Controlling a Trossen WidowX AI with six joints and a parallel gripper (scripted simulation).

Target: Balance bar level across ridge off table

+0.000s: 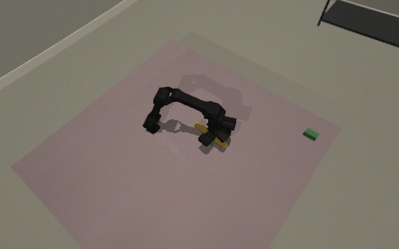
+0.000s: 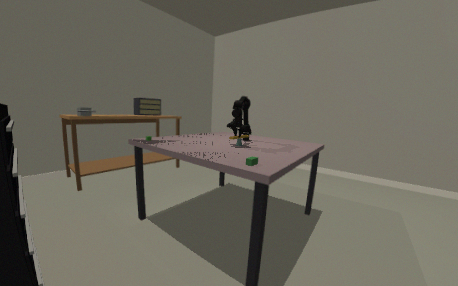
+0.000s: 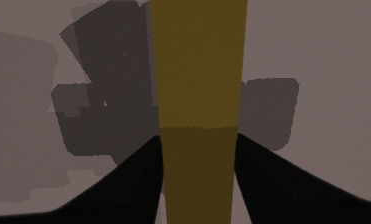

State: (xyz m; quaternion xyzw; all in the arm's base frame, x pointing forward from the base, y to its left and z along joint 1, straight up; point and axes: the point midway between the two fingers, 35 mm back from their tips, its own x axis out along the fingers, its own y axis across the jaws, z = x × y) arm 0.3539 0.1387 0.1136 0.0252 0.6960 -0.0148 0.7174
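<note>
The yellow bar (image 1: 201,127) (image 2: 232,137) (image 3: 202,65) is between the fingers of my gripper (image 1: 214,137) (image 3: 197,142), which is shut on it. In the wrist view the bar runs lengthwise away from the fingers. In the exterior view it looks about level and above the table top (image 1: 152,183) (image 2: 190,151). The small teal ridge (image 2: 239,143) stands on the table under the bar; in the top view the gripper and bar mostly hide it. Whether bar and ridge touch is too small to tell.
A green block (image 1: 311,134) lies near a table corner in the top view. The exterior view shows two green blocks, one (image 2: 252,161) near the front corner and one (image 2: 148,138) at the left. A wooden bench (image 2: 120,117) stands behind.
</note>
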